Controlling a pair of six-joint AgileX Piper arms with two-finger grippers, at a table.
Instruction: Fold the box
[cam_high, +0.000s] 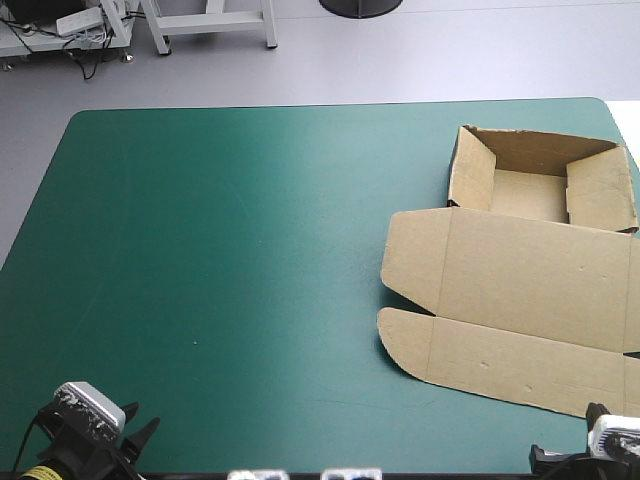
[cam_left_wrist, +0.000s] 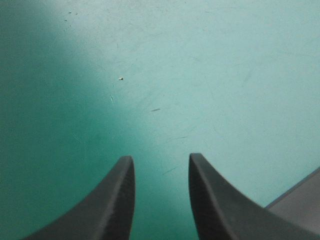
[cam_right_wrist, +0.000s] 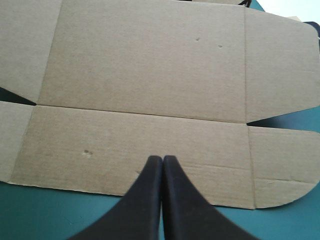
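The box (cam_high: 520, 285) lies just ahead of the right tool (cam_right_wrist: 162, 159), whose tips are pressed together; the left tool (cam_left_wrist: 161, 162), its tips spread apart, sits well away.

The brown board box (cam_high: 530, 290) is matt paper board, faintly ribbed, with scored creases and a few small dents. The teal-green bench cover (cam_high: 230, 260) looks smooth with a soft sheen and carries fine scratches. The black jaws of the left gripper (cam_left_wrist: 161, 156) have a matt, finely textured surface.
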